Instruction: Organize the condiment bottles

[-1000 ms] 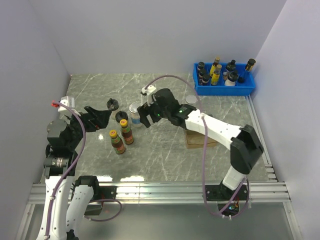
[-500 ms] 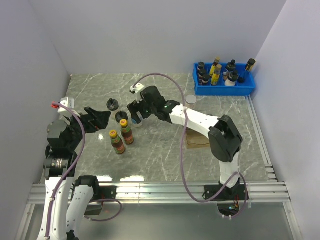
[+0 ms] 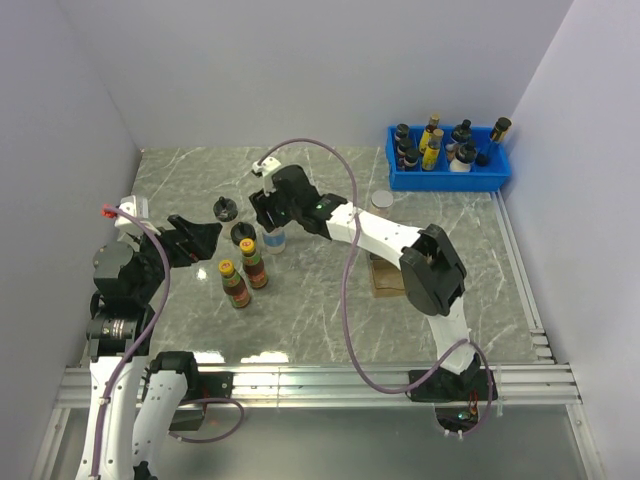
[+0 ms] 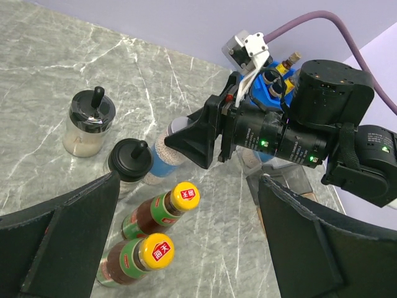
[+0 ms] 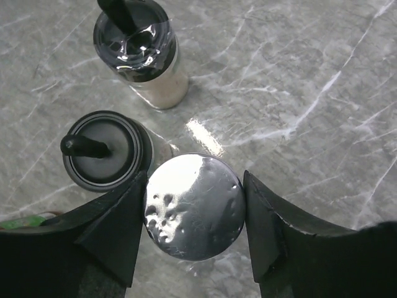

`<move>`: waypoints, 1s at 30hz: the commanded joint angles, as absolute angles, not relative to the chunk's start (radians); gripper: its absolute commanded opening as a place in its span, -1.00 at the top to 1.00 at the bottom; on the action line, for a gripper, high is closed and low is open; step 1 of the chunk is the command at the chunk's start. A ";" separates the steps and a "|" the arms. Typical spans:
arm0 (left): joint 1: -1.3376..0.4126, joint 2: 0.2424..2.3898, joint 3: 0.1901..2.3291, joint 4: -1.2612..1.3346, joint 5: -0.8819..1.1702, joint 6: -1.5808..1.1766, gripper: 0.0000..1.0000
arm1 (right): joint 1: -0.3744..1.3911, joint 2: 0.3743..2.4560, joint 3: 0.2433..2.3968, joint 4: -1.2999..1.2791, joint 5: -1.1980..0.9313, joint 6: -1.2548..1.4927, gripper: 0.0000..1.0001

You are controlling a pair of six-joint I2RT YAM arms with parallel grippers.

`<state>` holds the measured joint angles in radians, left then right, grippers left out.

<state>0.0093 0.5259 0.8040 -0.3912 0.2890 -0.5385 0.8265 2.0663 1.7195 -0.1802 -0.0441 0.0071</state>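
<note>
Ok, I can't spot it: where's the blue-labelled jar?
The jar stands centre-left in the top view, between the fingers of the right claw, beside a black-capped bottle and behind the yellow-capped sauce bottles.

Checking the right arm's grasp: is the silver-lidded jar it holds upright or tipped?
Upright. The silver-lidded jar shows its full round lid to the wrist camera, right gripper closed on its sides.

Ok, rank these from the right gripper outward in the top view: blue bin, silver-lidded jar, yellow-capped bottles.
1. silver-lidded jar, between the fingers of the right gripper.
2. yellow-capped bottles, just nearer the bases, slightly left.
3. blue bin, far back-right corner.
</note>
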 commanded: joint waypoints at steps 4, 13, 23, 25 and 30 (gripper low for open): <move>0.008 0.515 0.816 -0.393 0.281 -0.529 -0.99 | 0.811 1.924 1.573 -0.123 0.041 0.044 0.80; 0.008 0.532 0.819 -0.365 0.285 -0.535 -0.99 | 0.796 1.604 1.419 -0.211 0.101 0.126 1.00; 0.008 0.558 0.821 -0.334 0.288 -0.543 -0.99 | 0.616 1.312 1.338 -0.535 0.178 0.242 1.00; 0.008 0.569 0.822 -0.327 0.294 -0.545 -0.99 | 0.572 1.249 1.306 -0.573 0.195 0.259 1.00; 0.008 0.584 0.825 -0.315 0.307 -0.558 -0.99 | 0.392 1.137 1.255 -0.620 0.351 0.308 1.00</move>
